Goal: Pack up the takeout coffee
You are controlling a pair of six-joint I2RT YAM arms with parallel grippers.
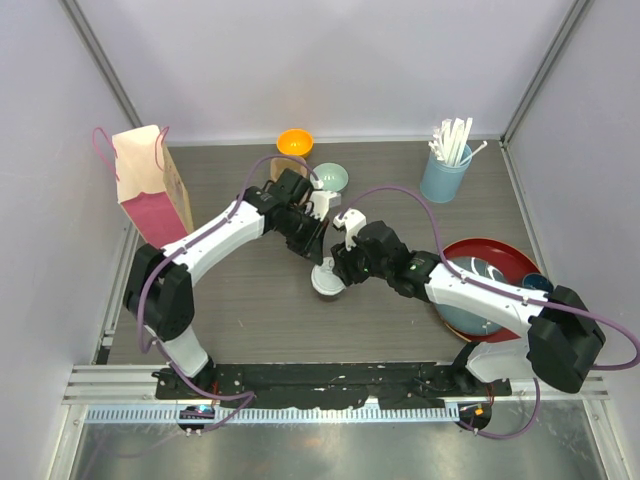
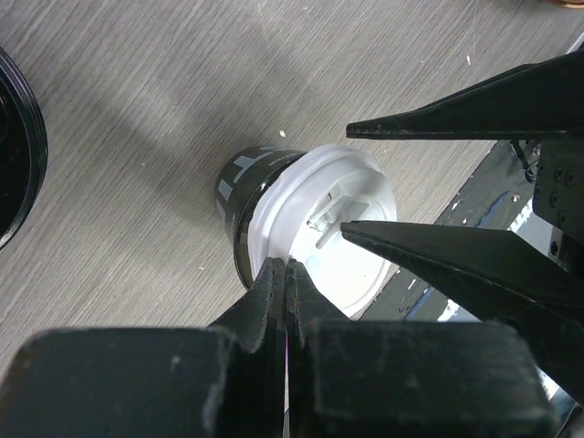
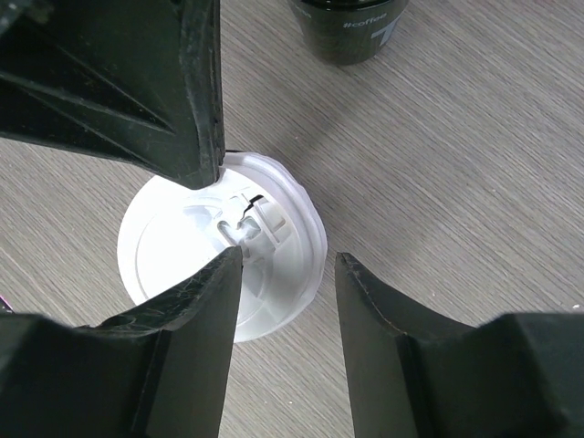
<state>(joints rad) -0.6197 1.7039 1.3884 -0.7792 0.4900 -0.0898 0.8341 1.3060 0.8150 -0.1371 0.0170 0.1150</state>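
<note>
Top external view: task barely started as far as I can see. The cup sits in the middle of the table, not yet packed and well apart from the paper bag standing at the far left. I can't see into the bag, so can't say whether anything is in it. Both arms meet over the cup. Left wrist view: left claw is fully closed with nothing in it, tips touching the near rim of the white lid; reads as a press or a steady, not a grip. Right wrist view: right claw hangs over the same lid about half open, one finger over the lid by the sip tab, the other just off its edge, nothing clamped between them. Lid is on the cup, can't tell if it's snapped down all round. A second black cup with printed lettering stands near, at the top of that view, its rim cut off. My read: lidding step in hand; left to do = seat lid, grab cup, carry it to the bag, lower it in upright, then the second cup
</note>
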